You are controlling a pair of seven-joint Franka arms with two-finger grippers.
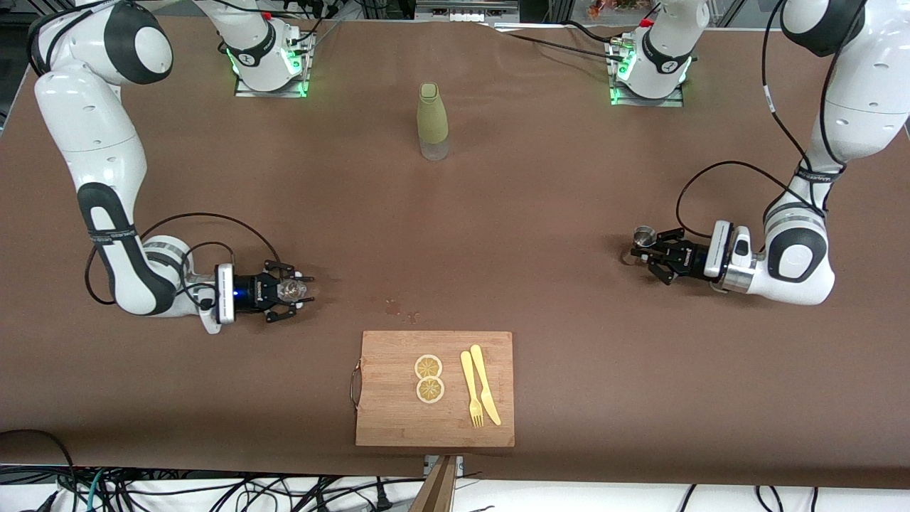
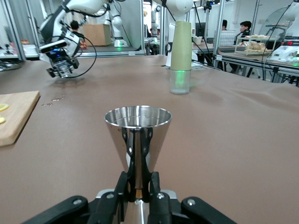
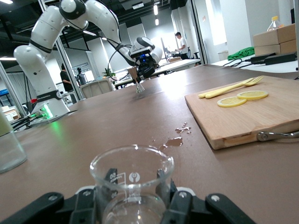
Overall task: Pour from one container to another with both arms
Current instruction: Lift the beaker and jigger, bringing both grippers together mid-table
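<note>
Left gripper (image 1: pixel 640 254): clamped tight on the lower cone of a steel jigger (image 2: pixel 138 123), held upright, low at the table toward the left arm's end, roughly two o'clock from the cutting board (image 1: pixel 434 419). Cannot tell whether anything is in it.

Right gripper (image 1: pixel 298 290): fingers around but not yet gripping a small glass beaker (image 3: pixel 131 175), upright, low at the table toward the right arm's end, roughly ten o'clock from the board. Looks close to empty, though hard to be sure through clear glass.

Farther out: a bottle in an olive sleeve (image 1: pixel 432 121) standing at twelve o'clock from the board, between the two bases. On the board, two lemon slices (image 1: pixel 429 378) beside a yellow plastic fork (image 1: pixel 470 391) and knife (image 1: pixel 485 384). A few wet drops (image 1: pixel 398 307) just off the board's twelve o'clock edge.

Progress, as judged: jigger in hand, beaker not yet grasped. Well apart from each other, neither tilted. Left to do: gripping and lifting the beaker, bringing the two together over the middle, tipping one into the other, setting both down.
</note>
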